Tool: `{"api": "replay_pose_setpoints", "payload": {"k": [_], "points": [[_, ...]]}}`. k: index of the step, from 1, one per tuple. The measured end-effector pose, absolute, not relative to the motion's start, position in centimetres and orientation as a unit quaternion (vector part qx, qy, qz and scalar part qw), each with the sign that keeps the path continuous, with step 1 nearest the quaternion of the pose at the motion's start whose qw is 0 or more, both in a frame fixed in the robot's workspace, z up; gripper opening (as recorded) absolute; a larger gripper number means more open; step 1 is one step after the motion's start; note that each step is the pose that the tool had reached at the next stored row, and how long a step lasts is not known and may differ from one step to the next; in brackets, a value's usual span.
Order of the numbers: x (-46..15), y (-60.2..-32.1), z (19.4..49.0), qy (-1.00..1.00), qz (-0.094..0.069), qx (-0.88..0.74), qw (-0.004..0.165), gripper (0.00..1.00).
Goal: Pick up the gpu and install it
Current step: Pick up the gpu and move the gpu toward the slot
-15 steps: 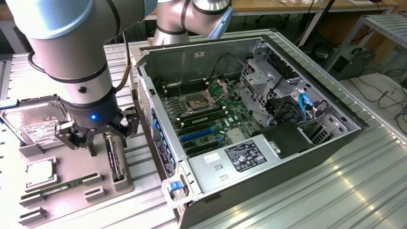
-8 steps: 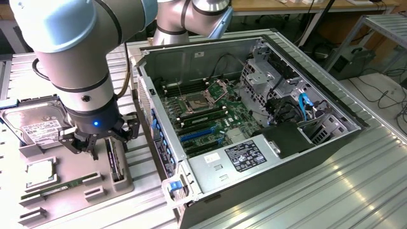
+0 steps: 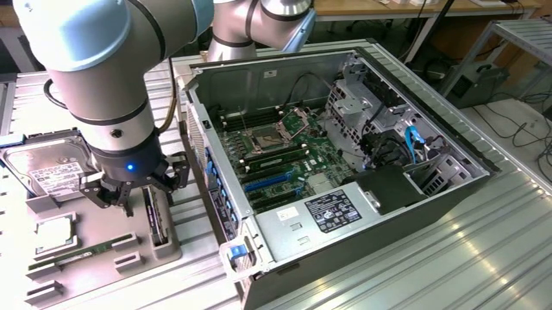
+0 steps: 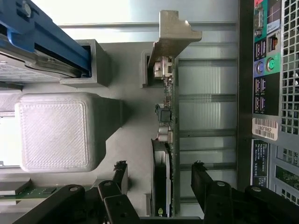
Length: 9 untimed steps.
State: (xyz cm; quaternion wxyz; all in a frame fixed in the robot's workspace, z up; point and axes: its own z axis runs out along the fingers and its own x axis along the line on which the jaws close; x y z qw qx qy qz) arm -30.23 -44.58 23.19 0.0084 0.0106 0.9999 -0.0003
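The gpu (image 4: 170, 116) stands on edge in the grey fixture (image 3: 103, 223), at 9 o'clock from the computer case (image 3: 345, 161) in the exterior view. The gripper (image 4: 160, 170) hovers over it, fingers (image 4: 120, 173) spread apart, one on each side of the card's long axis, neither touching it

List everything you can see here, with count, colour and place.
gpu: one, green, on edge in tray slot
hard drive: one, silver, tray's far end
CPU: one, silver, on tray
memory stick: one, green, tray's near side
tray: one, grey, exterior view's left
PC case: one, grey, open, exterior view's middle
table: one, silver, underneath
arm: one, pale grey, above tray
gripper: one, black, open, straddling gpu
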Motion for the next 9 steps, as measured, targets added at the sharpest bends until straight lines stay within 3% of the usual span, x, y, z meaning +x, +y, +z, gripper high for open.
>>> {"api": "replay_pose_setpoints", "payload": {"k": [4,6,7,9], "points": [[-30.2,-44.6,23.1,1.000,0.000,0.011,0.009,0.66],[-30.2,-44.6,21.5,1.000,0.000,0.011,0.008,0.66],[-30.2,-44.6,21.5,1.000,0.000,0.011,0.008,0.46],[-30.1,-44.6,21.4,1.000,0.000,0.011,0.008,0.31]]}}
